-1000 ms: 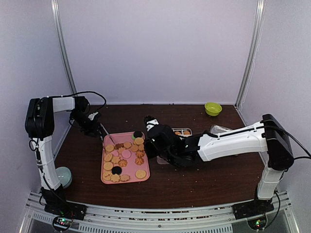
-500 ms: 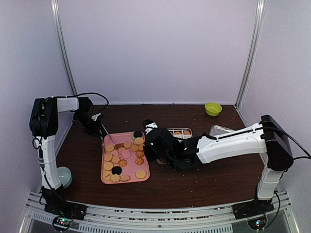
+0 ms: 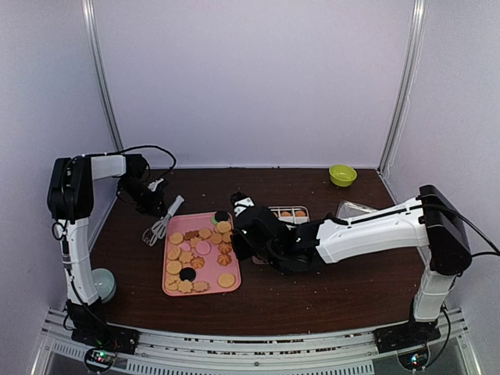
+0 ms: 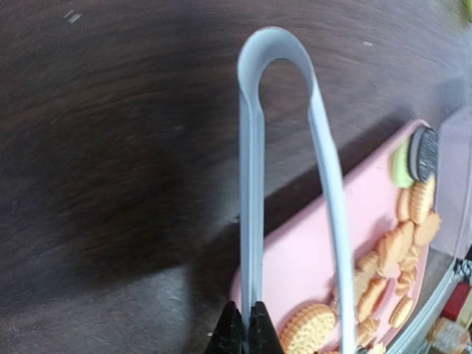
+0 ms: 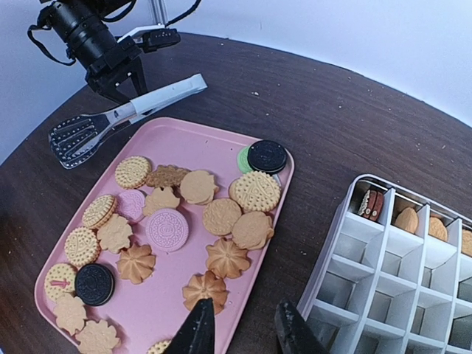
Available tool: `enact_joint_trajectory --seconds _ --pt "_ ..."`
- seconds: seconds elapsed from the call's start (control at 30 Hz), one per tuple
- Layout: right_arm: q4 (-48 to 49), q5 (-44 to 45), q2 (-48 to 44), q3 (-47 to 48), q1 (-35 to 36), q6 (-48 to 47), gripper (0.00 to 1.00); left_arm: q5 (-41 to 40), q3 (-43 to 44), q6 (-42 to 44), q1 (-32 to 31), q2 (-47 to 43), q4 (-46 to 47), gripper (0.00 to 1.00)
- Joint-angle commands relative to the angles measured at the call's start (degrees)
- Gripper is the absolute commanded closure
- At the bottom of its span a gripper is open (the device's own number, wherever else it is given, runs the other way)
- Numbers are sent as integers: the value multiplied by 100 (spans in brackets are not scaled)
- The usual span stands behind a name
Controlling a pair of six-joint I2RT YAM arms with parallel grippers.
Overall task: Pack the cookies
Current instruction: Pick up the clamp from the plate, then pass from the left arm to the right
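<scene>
- Left gripper: clamped on one arm of the metal tongs, just off the far left corner of the pink tray.
- Pink tray: left of centre on the desk, carrying most of the cookies in a loose single layer.
- Right gripper: above the tray's right edge, fingers apart, holding nothing.
- White divided box: just right of the tray, with a few cookies in its far compartments.
- Green bowl: far right corner of the desk.

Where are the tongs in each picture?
Top external: tongs at centre left, just left of the pink tray's far left corner.
Left wrist: tongs run up the middle, loop at the top, tray at lower right.
Right wrist: tongs at top left, beyond the tray.
Shared landmark: the tray.
</scene>
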Motion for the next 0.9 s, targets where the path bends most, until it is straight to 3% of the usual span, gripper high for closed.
enact_joint_trajectory --seconds 0.0,0.27,0.37,0.43,0.53,0.67,0.87 --pt "217 -308 -319 -43 -46 -106 69 872 301 766 -87 -598 -353 100" --pt "1441 -2265 -883 -268 -387 -126 58 2043 456 2526 -442 -1525 -1801 100" --pt "1828 -2564 -1033 -290 -410 -183 39 2465 536 3269 -654 -1876 -2587 100" --pt "1895 -2623 -1052 -210 -411 -196 32 2788 701 3753 -792 -2030 -3184 100" --pt "2304 -3012 -995 -126 -419 -152 35 3359 1082 4513 -975 -2079 -4171 100" --pt "2892 -3541 -845 -35 -432 110 43 3494 1036 4626 -1305 -2497 -4207 100" --pt "3961 -4048 -687 -47 -440 595 47 3677 1023 4503 -1538 -2715 -4217 100"
